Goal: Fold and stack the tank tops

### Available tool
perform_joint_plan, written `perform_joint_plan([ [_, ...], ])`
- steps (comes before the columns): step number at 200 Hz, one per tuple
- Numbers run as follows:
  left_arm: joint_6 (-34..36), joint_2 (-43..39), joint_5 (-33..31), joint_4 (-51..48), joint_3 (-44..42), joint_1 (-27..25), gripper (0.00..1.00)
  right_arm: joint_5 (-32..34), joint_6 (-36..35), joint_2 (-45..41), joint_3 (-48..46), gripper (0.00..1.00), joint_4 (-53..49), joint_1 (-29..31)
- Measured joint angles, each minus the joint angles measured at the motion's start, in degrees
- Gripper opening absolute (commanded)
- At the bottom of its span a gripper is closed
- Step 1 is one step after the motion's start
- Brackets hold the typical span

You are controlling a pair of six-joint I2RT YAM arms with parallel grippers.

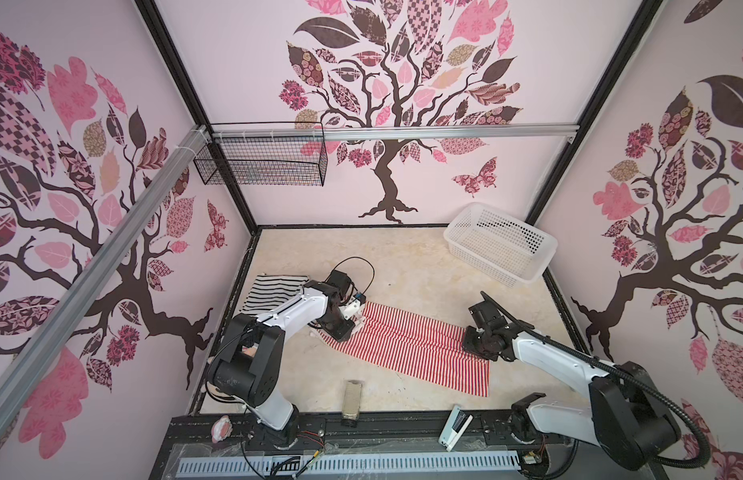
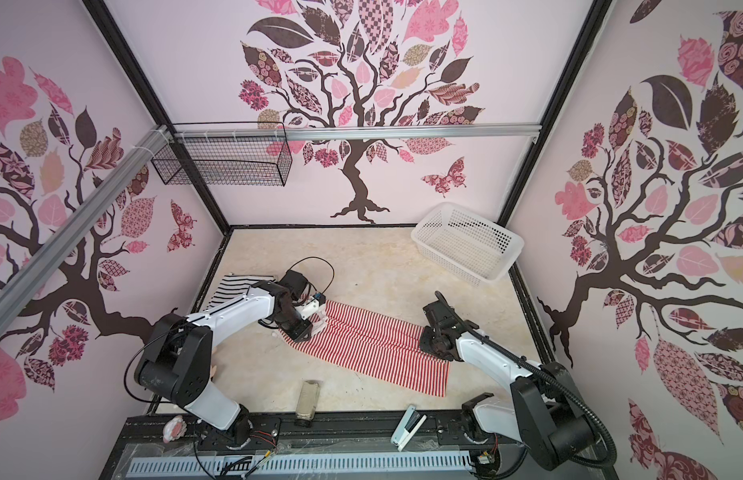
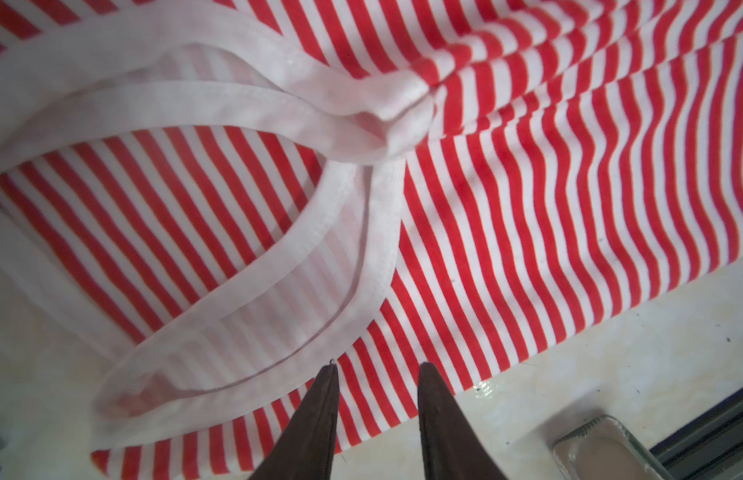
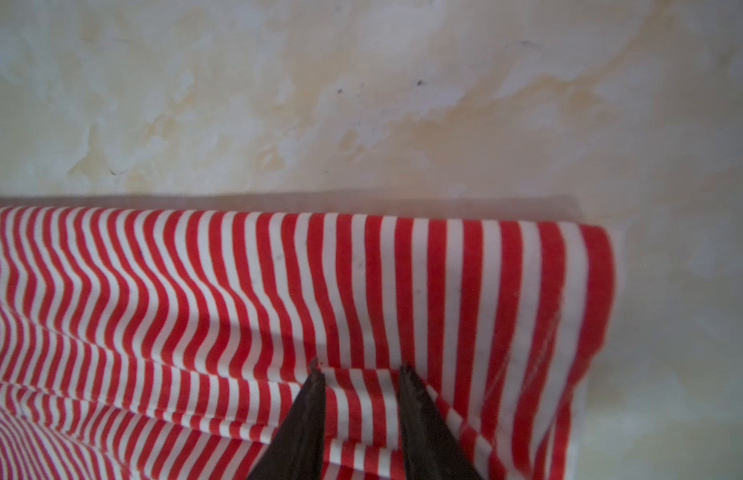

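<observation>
Left arm (image 1: pixel 286 316) hides pt of black-and-white tank top (image 1: pixel 270 291); strap end blurred.
</observation>
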Motion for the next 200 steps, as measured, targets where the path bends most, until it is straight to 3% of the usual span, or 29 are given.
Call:
perform_joint_plan([
  [70, 1.55, 4.28, -0.81, -0.15, -0.50, -1.51, 0.36, 1.60, 0.02, 0.00, 1.07, 0.34, -0.26, 0.00],
  [104, 2.58, 8.96, -5.77, -1.46, 5.07, -1.99, 0.36, 2.40, 0.04, 0.02, 1.22, 0.34, -0.20, 0.00],
  [143, 4.11, 20.76, -11.47, -1.97, 21.64, -1.55, 0.36, 2.75, 0.48, 1.79, 1.22, 0.33, -0.17, 0.00],
  [200, 3.50, 42.21, -16.59, -2.14, 56.17, -0.28, 0.37, 1.57, 1.20, 3.78, 1.60, 0.33, 3.13, 0.02],
])
